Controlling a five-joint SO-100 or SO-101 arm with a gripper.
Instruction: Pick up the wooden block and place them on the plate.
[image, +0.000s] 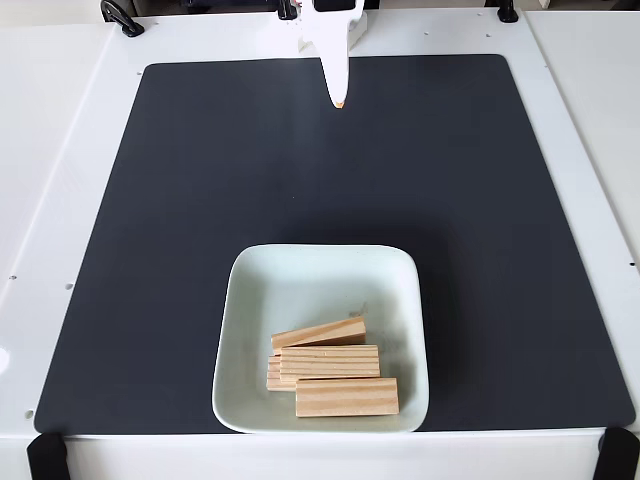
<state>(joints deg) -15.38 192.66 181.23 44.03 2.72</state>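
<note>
Blocks (330, 365) lie piled in the plate (300, 275); far back, the claw (340, 103) hangs pressed together, empty.

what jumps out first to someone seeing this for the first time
The eye lands on the pale plate near the front edge of the dark mat, with a pile of wooden blocks crowded into its near half, some overlapping. Next comes the white gripper, pointing down from the far edge of the mat, well away from the plate and holding nothing.
</note>
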